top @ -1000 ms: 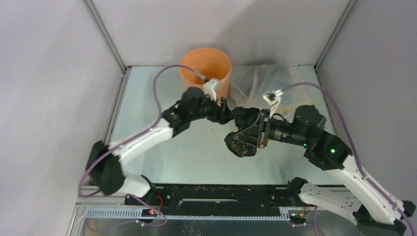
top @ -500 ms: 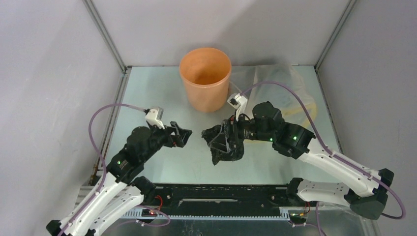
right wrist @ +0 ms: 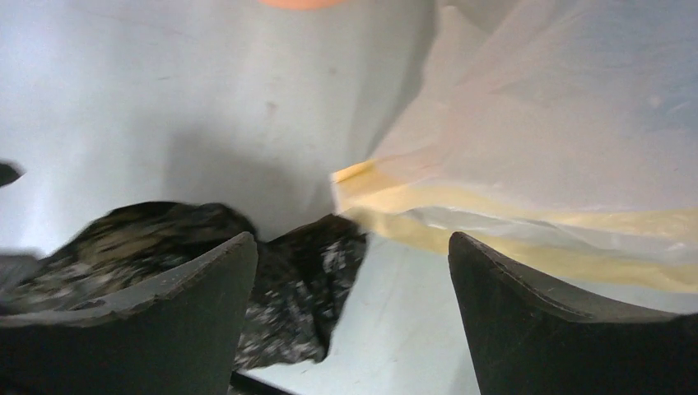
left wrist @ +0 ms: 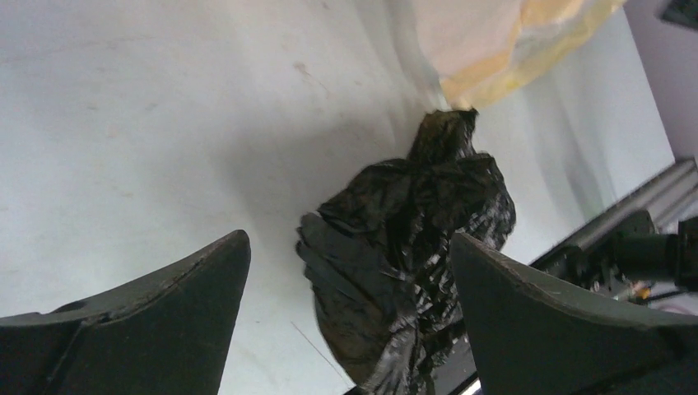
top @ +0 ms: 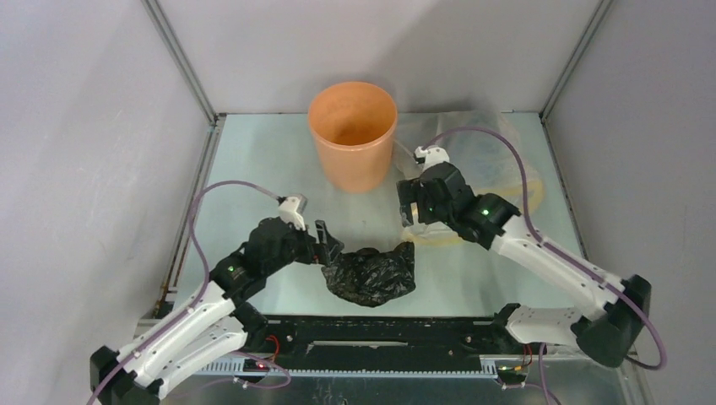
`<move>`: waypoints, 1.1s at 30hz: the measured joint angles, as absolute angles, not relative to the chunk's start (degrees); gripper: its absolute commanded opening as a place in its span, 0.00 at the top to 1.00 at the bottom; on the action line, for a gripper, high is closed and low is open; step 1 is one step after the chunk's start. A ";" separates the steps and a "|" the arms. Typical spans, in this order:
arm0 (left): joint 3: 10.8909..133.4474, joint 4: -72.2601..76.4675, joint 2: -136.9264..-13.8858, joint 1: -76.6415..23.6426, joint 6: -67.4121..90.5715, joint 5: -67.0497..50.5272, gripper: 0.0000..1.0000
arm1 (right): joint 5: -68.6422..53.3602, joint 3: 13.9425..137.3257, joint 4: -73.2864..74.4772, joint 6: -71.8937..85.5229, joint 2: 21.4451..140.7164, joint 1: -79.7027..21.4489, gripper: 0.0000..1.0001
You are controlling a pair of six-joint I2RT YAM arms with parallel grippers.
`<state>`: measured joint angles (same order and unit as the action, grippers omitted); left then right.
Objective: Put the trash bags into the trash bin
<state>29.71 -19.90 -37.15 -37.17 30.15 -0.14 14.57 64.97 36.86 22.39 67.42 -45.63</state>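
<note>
The step in hand is the pickup: the black bag (top: 371,274) lies crumpled on the table (top: 253,169) near the front edge, well apart from the orange bin (top: 355,164). The left gripper (left wrist: 350,240) gapes wide just beside the bag, holding nothing. The right gripper (right wrist: 350,239) is spread and empty near the yellowish bag (right wrist: 576,123). The next move probably calls for pinching a fold and lifting it over the rim

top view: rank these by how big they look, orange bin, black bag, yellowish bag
1. yellowish bag, partly hidden, edges faint
2. bin
3. black bag, crumpled; the bin's rim sits nearer the camera, so this gap is unsure
</note>
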 measured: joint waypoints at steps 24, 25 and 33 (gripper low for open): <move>24.12 -10.74 -48.56 -41.08 35.18 2.13 0.39 | 34.83 78.87 28.12 10.94 111.87 -29.32 0.13; 23.51 -10.22 -48.56 -40.47 35.42 1.54 0.40 | 35.53 79.90 27.94 10.59 113.27 -27.99 0.13; 22.28 -7.62 -47.97 -38.70 35.59 -0.69 0.45 | 38.61 88.82 27.42 10.07 119.37 -15.53 0.14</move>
<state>22.28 -7.62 -47.97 -38.70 35.59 -0.69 38.61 88.82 27.42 10.07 119.37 -15.53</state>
